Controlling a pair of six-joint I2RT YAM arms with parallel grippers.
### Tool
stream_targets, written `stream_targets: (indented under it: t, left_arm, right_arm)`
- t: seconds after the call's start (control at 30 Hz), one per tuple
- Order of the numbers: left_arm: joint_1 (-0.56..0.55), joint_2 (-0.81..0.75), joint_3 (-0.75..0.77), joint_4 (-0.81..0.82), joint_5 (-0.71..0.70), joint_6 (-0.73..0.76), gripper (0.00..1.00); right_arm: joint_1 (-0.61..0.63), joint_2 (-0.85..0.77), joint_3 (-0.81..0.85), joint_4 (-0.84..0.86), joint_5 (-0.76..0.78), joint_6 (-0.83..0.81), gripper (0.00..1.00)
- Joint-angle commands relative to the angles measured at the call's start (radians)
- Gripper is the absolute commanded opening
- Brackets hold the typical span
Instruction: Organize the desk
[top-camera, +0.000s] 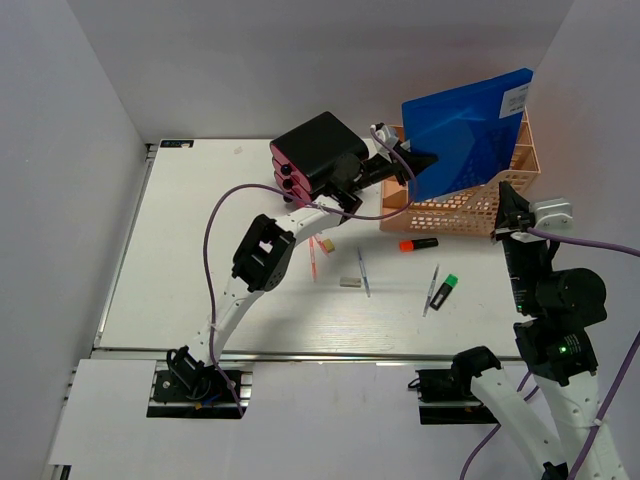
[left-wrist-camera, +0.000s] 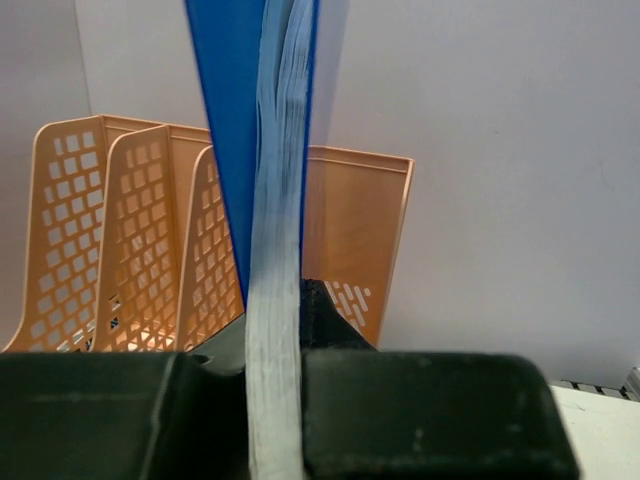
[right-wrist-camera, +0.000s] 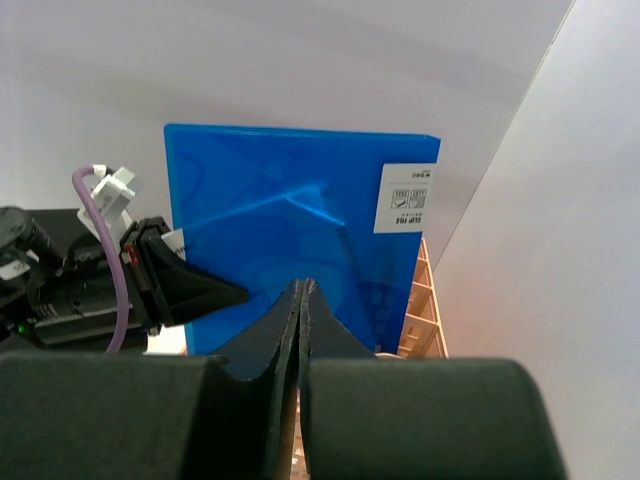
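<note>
The desk (top-camera: 200, 250) fills the floor of the white booth, a broad pale tabletop with a metal rail along its near edge, and it looks only partly tidied. At its back right corner stands a peach mesh file rack (top-camera: 455, 213), and over it the left gripper (top-camera: 405, 165) holds a blue folder (top-camera: 468, 130) by its edge, the fingers clamped tight on the cover and the sheaf of pages inside, as the left wrist view shows plainly. The folder is tilted over the rack's slots; I cannot tell whether its lower edge has entered one. The right gripper (top-camera: 508, 210) hangs just beside the rack's right front corner with its fingers pressed together and nothing between them, pointing toward the folder's face. Beside the rack, at the back middle, sits a black-and-pink drawer box (top-camera: 318, 155). By my reckoning the filing of the folder is the step in hand and is close to finished, but most of the job is left: loose things lie scattered across the middle of the tabletop. An orange marker (top-camera: 418, 244) lies just in front of the rack, a green highlighter (top-camera: 445, 291) and a slim pen (top-camera: 432, 289) lie side by side nearer the rail, a second pen (top-camera: 363, 272) and a small grey piece (top-camera: 349, 282) sit near the centre, and a red pen (top-camera: 313, 258) lies close under the left arm. None of these is in the rack or the box yet.
</note>
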Motion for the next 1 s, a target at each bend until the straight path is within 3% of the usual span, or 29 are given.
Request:
stream_targets:
  t: [0.0, 0.27, 0.57, 0.97]
  left_arm:
    - [-0.005, -0.146, 0.074, 0.053, -0.047, 0.044, 0.0]
    - [-0.005, -0.065, 0.076, 0.13, -0.062, -0.06, 0.0]
    - [-0.005, -0.027, 0.09, 0.127, -0.084, -0.056, 0.0]
    - [-0.005, -0.001, 0.077, 0.072, -0.003, -0.06, 0.0]
  right_arm:
    - [0.002, -0.013, -0.007, 0.011, -0.002, 0.015, 0.0]
    - [0.002, -0.015, -0.012, -0.019, 0.0, 0.015, 0.0]
    - [0.0, -0.024, -0.029, -0.022, -0.002, 0.012, 0.0]
    - [0.002, -0.031, -0.036, -0.022, 0.0, 0.011, 0.0]
